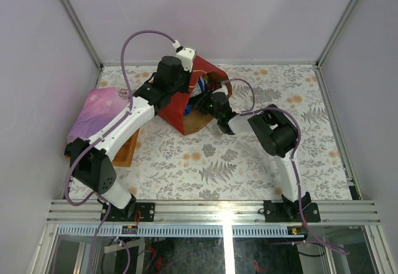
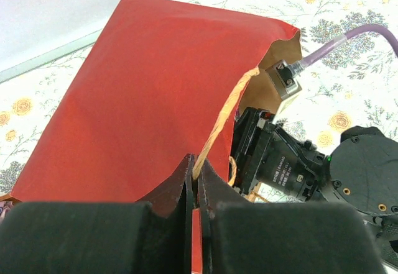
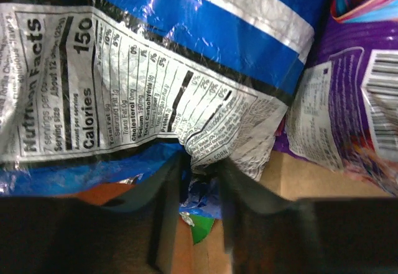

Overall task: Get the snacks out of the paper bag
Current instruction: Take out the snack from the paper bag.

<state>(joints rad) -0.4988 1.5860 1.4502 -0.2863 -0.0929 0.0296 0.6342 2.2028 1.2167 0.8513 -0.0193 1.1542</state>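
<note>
1. At the near edge of the table (image 1: 249, 168), both arm bases sit on a metal rail. The top is covered in a cream print of grey ferns and orange flowers.
2. A wooden tray (image 1: 126, 151) lies near-left, partly under the left arm. Beyond it is a folded pink-purple cloth (image 1: 98, 111).
3. The paper bag (image 2: 143, 94) is at the far middle of the table, tipped onto its side with its red panel up. Its long axis runs roughly left to right, and the mouth opens toward the right arm.
4. The left gripper (image 2: 194, 169) has its fingers pressed together on the bag's thin handle (image 2: 222, 122).
5. The right gripper (image 3: 200, 165) is inside the mouth, over the kraft lining. It pinches the crumpled edge of a blue snack bag (image 3: 205, 31), whose nutrition panel faces the camera.
6. A purple packet (image 3: 354, 94) lies just beside the blue one, also inside.
7. Plain pale walls (image 1: 217, 13) in a metal frame close in the far end and both sides.
</note>
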